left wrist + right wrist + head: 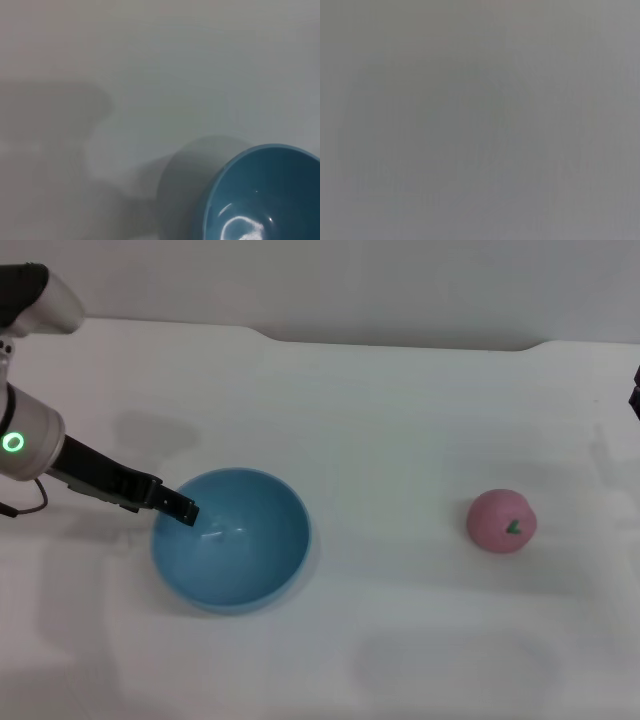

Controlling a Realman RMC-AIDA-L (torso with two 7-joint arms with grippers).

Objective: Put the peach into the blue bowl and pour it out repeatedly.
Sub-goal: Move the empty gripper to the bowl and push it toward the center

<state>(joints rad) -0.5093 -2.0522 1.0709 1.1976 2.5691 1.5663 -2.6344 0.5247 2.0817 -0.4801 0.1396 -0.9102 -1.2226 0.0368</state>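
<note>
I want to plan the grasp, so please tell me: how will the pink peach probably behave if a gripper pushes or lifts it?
The peach looks round, so a sideways push would probably make it roll across the white table. Its surface seems matte, so it is likely not very slippery. It is small beside the blue bowl, so probably light.

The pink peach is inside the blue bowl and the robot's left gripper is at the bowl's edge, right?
Not quite. The head view shows the peach lying on the white table, well apart from the blue bowl, which is empty. The rest is right: the left gripper is at the bowl's edge.
</note>
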